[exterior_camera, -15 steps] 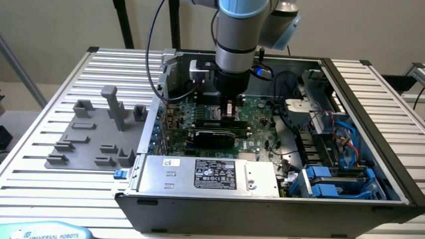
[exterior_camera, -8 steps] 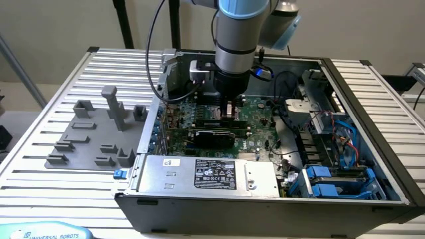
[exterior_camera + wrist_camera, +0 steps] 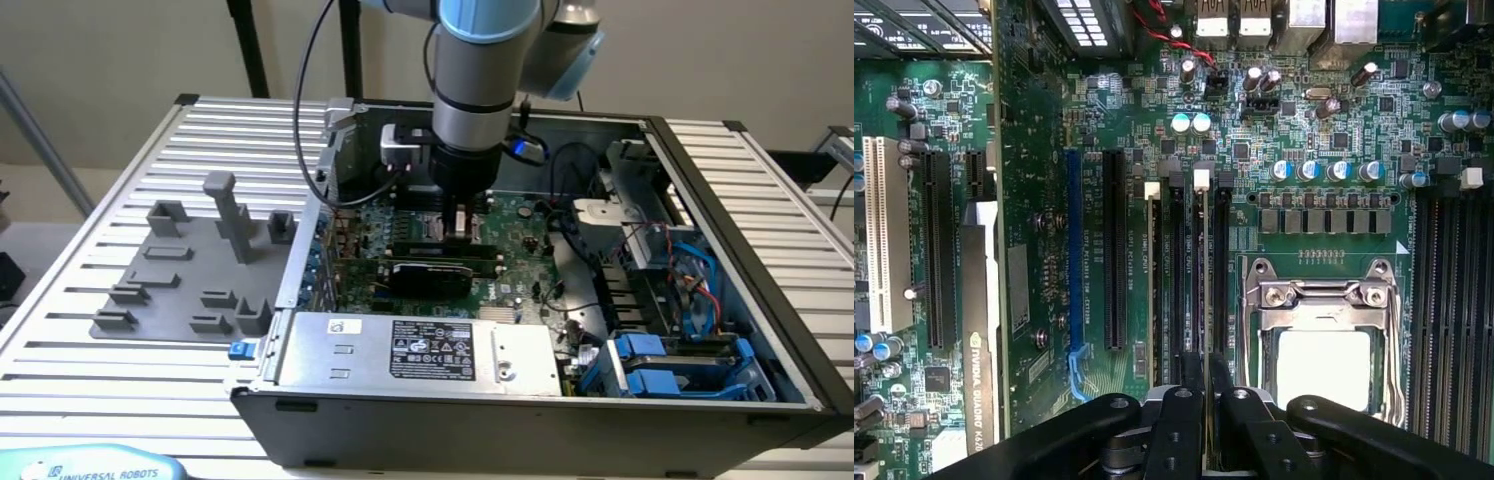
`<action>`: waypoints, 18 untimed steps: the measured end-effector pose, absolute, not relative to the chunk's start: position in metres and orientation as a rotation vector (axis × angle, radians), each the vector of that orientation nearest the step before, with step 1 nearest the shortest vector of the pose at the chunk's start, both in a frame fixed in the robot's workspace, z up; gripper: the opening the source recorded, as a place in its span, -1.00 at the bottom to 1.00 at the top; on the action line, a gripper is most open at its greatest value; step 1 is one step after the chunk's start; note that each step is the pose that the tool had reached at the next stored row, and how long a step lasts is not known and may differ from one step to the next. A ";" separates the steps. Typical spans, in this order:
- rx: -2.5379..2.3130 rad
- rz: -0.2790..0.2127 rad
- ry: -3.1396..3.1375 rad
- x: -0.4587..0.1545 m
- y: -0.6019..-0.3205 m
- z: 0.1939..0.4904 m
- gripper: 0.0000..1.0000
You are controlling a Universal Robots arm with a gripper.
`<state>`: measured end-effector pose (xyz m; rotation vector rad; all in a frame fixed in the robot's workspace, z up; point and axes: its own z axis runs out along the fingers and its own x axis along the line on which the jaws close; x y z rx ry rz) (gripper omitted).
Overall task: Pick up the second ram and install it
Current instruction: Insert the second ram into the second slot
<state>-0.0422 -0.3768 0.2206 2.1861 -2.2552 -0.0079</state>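
Pinching the second ram (image 3: 1201,290) in our claw (image 3: 1203,385), we risk misaligning it over the motherboard slot (image 3: 1220,290).

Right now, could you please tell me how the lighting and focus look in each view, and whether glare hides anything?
Exterior view: even, soft light, the open grey computer case interior dimmer, shaded beneath the arm. Wrist view: the green motherboard is lit and fairly sharp, the silver metal CPU socket frame shines without hiding detail, and the black gripper, clamping the thin green ram stick, looms dark and soft.
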 end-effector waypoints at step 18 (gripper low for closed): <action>2.194 -0.026 -2.263 -0.042 -0.377 0.242 -0.56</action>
